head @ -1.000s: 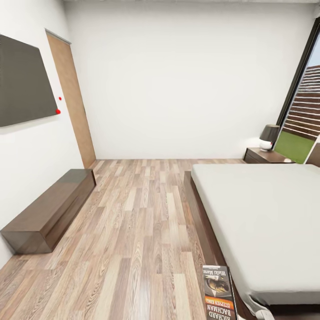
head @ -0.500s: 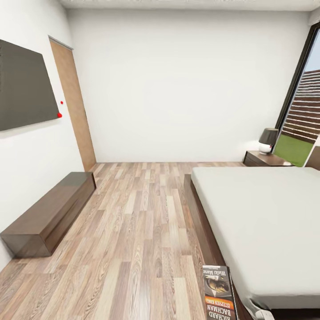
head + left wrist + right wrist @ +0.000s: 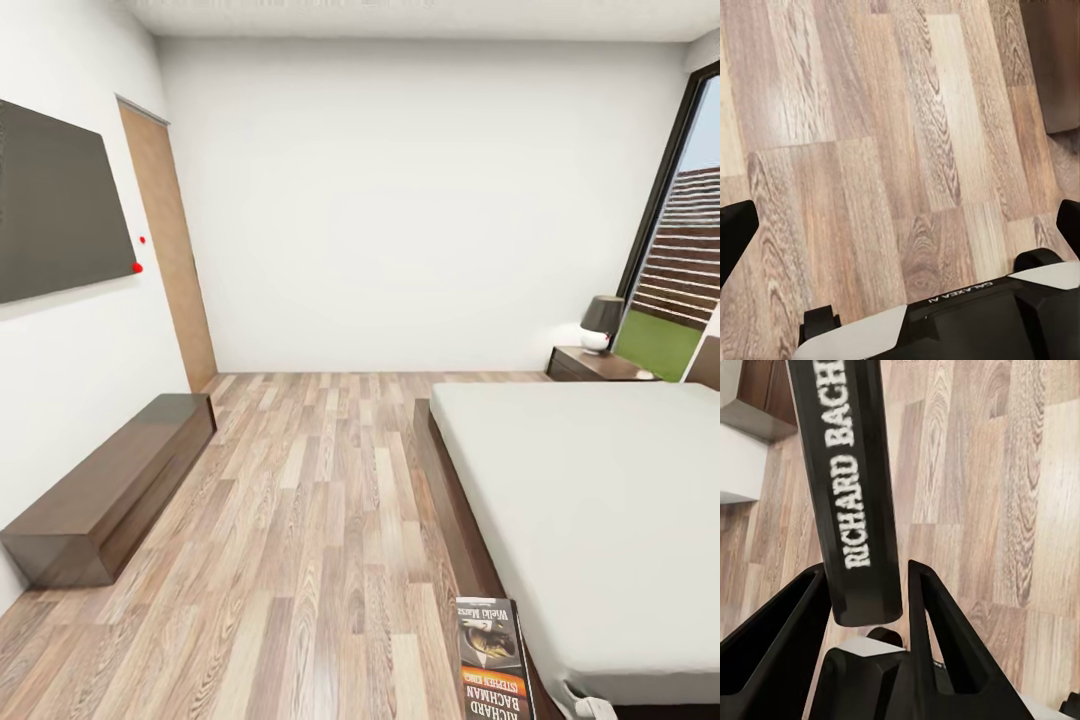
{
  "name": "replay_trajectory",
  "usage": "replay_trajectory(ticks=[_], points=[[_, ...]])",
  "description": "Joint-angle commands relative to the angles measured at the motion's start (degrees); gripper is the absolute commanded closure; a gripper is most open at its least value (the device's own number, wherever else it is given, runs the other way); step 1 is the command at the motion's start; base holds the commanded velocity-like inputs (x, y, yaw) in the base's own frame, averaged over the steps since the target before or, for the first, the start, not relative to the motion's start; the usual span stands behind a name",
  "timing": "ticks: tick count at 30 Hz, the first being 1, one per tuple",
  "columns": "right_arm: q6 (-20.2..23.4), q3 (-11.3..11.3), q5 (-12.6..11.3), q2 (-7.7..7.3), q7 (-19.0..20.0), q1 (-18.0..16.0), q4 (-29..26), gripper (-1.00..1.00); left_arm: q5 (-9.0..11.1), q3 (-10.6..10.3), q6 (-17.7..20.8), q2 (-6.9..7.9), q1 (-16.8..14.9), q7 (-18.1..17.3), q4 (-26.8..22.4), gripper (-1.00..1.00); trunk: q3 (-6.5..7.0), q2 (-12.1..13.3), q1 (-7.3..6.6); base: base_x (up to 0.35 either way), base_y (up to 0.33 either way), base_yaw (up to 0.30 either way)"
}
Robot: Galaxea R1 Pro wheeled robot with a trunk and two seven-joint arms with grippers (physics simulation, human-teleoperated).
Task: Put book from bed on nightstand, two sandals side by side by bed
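Clamped on the spine of the book (image 3: 861,502), the right gripper (image 3: 866,585) holds it above the wood floor (image 3: 300,520) just beside the bed (image 3: 600,500), while the left gripper (image 3: 900,225) hangs with jaws apart over bare planks.

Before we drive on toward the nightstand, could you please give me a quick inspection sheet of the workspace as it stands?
Surface: wood-plank floor, bare where seen; bed with a plain grey mattress.
Job's things: book gripped by its spine in the right gripper, held out over the floor near the bed's corner; nightstand at the bed's far side, by the window.
Clutter: lamp on the nightstand.
Grippers: right shut on the book; left gripper open, fingers wide apart over the floor.
Cables: nothing seen.
Surroundings: long low bench, wall panel and door on the left wall.
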Motion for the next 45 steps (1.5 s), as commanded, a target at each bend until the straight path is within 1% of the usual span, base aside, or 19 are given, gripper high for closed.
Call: replay_trajectory(ticks=[1,27,45], points=[[0.6,0.2,-0.6,-0.05,0.1,0.0,0.0,1.00,-0.4,0.4,-0.2,0.01,0.0,-0.2,0.1,-1.00,0.00,-0.1,0.01,0.000,0.000,0.000],[0.6,0.2,-0.6,-0.05,0.1,0.0,0.0,1.00,-0.4,0.4,-0.2,0.01,-0.1,-0.2,0.1,-1.00,2.33,-0.1,0.01,0.000,0.000,0.000],[0.5,0.2,-0.6,-0.05,0.2,0.0,0.0,1.00,-0.4,0.4,-0.2,0.01,0.0,-0.1,0.1,-1.00,2.39,-0.1,0.01,0.003,0.000,0.000]])
